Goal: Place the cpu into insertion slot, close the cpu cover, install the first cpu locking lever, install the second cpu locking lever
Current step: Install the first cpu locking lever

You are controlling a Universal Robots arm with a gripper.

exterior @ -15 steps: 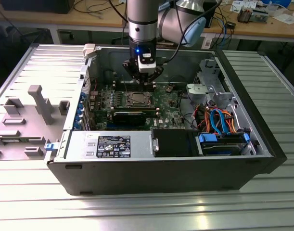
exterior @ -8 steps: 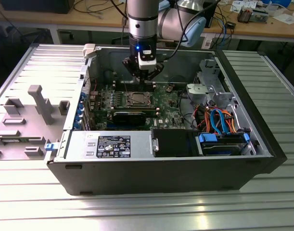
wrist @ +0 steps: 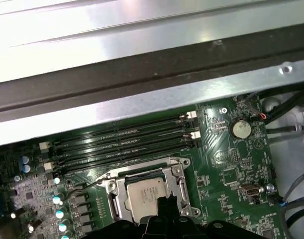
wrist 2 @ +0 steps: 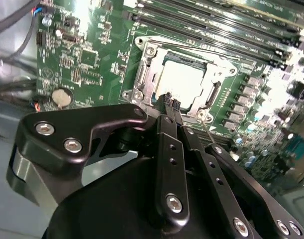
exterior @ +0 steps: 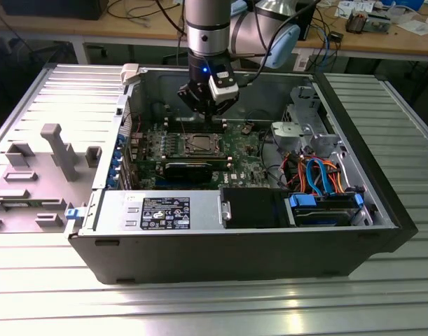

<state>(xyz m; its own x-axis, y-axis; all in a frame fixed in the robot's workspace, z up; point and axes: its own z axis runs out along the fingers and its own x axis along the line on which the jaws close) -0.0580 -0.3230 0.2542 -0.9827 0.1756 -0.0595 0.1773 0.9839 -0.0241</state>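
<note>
The cpu (wrist 2: 184, 82), a small square chip with a pale silver-grey face, lay flat in the insertion slot (wrist 2: 190, 60) on the green circuit board (wrist 2: 82, 59). The cpu cover (wrist 2: 144, 74), 1 silver metal frame with a square window, lay flat over the slot, its window framing the chip's face in both wrist views.

A ribbed metal table (exterior: 214, 308) gleams under bright light; behind it stands a long wooden table (exterior: 73, 29) strewn with cables (exterior: 143, 10).
</note>
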